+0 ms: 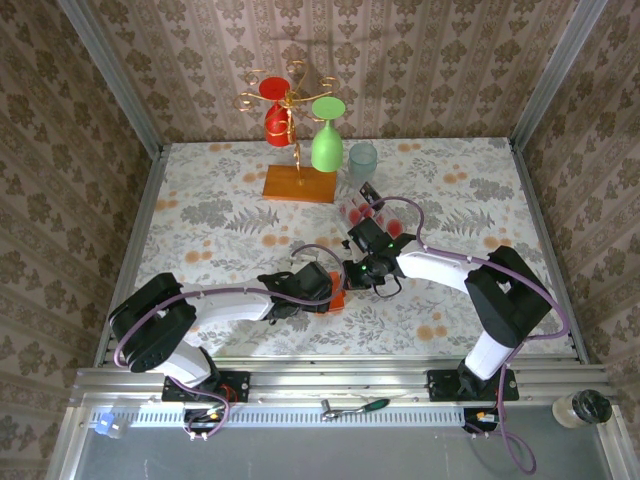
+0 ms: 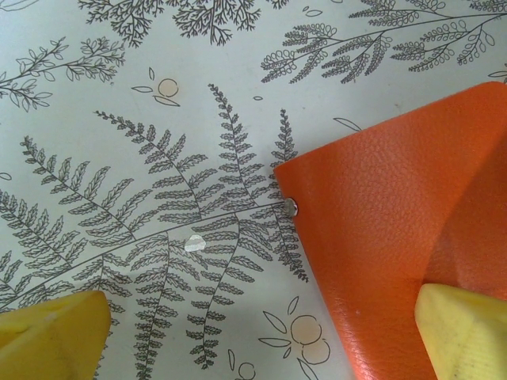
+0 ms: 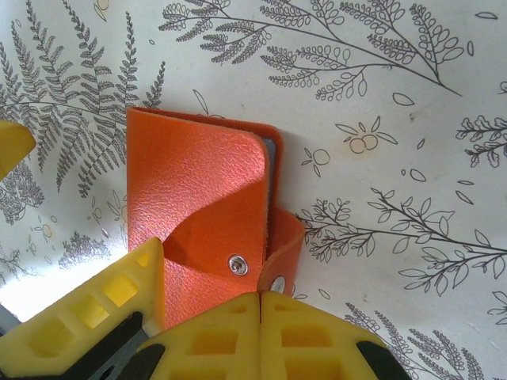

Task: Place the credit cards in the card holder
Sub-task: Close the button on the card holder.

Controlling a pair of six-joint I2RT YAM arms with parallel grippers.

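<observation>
**Item: card holder** (image 3: 198, 190). Orange leather, lying flat on the fern-printed table (image 2: 119, 95), near the front and between the two grippers. The flap is unsnapped and partly lifted; its stud (image 3: 238, 264) is exposed.

**Item: credit cards** (image 1: 368, 215). A small cluster lies on the table beyond the holder, just behind the right gripper (image 3: 260, 317). At least one more appears to be in the holder.

**Left gripper** (image 2: 257, 321). Spread wide. One yellow finger (image 2: 463, 332) rests on the holder's corner, the other on bare cloth.

**Right gripper.** Fingertips are pressed together at the flap's edge (whether leather is pinched between them cannot be made out).

**Step judged in hand:** opening the holder so that a pocket is presented.

**Handling notes:**
- The flap is best peeled back slowly and away from the stud.
- Downward pressure should be kept on the body by the left finger, so that the light wallet is not dragged or lifted.
- The flap should be laid fully over before it is released. Otherwise it is likely to spring shut over the pocket mouth.
</observation>
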